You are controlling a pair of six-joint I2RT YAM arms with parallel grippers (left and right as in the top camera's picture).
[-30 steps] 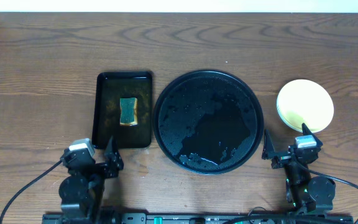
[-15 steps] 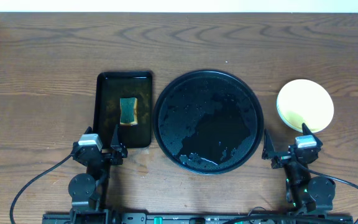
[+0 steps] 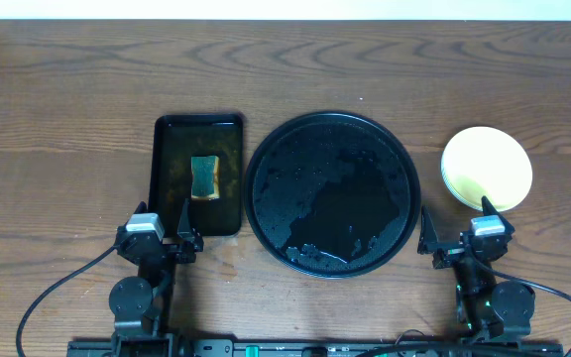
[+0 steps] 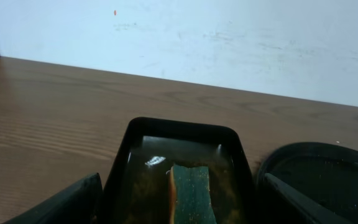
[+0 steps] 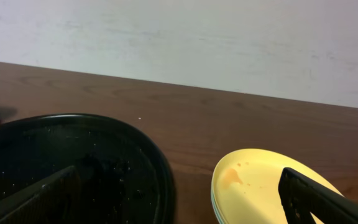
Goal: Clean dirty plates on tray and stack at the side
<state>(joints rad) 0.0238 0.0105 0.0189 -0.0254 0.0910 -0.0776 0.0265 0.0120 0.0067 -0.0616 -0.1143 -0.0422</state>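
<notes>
The large round black tray [image 3: 331, 193] sits mid-table, wet and with no plates on it; it also shows in the right wrist view [image 5: 73, 162]. The plates [image 3: 487, 169] stand stacked to its right, pale yellow one on top, mint-blue edges under it; in the right wrist view the yellow plate [image 5: 260, 186] has a small orange-brown smear. My left gripper [image 3: 163, 238] is open and empty at the near edge, in front of the rectangular tray. My right gripper [image 3: 456, 236] is open and empty, near the stack.
A smaller rectangular black tray [image 3: 198, 129] left of the round tray holds brownish water and a green-and-yellow sponge [image 3: 204, 177], also in the left wrist view [image 4: 190, 193]. A pale wall stands behind the table's far edge.
The left arm has shifted right and forward to sit in front of the rectangular tray, then stopped. The right arm, tray and plates have not moved.
</notes>
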